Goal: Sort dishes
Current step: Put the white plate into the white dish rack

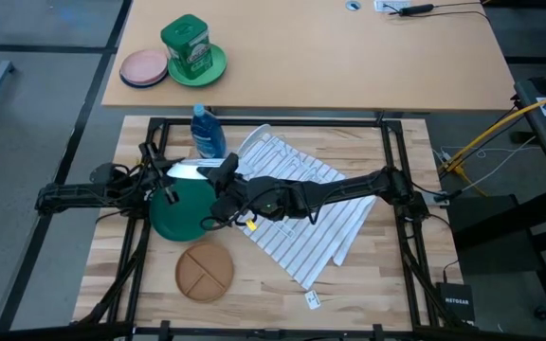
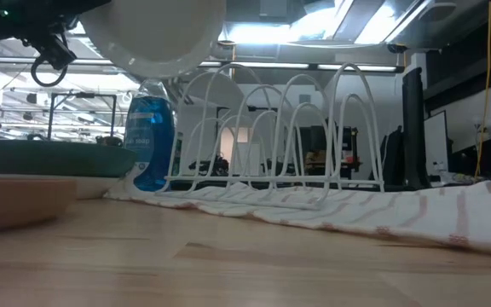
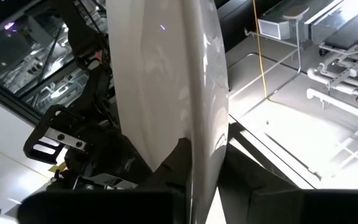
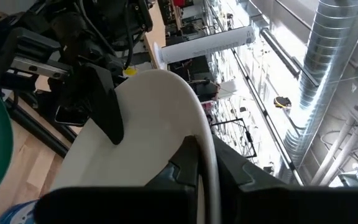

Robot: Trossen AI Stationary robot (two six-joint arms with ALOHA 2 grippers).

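Observation:
A white plate [image 1: 190,170] is held above the table between both grippers; the low view shows it raised [image 2: 156,34]. My left gripper [image 1: 171,173] comes from the left and my right gripper [image 1: 218,175] from the right, each shut on the plate. Below them the dark green plate [image 1: 180,213] lies flat on the table. The tan divided plate [image 1: 204,272] lies nearer the front edge. The wire rack [image 2: 271,128] stands empty. My left gripper [image 3: 188,149] pinches the white plate's rim [image 3: 194,124], one finger on each face. The plate stands on edge, clear of the table. My right gripper [image 4: 204,146] pinches the rim [image 4: 207,134] on the opposite side the same way; the left finger [image 4: 104,106] shows on the plate's face.
A striped towel [image 1: 320,213] lies under the rack. A blue soap bottle [image 1: 207,133] stands at the rack's left end. On the far table sit a small pink plate [image 1: 143,68] and a pale green plate with a green canister [image 1: 192,49]. Bare wood shows at the front.

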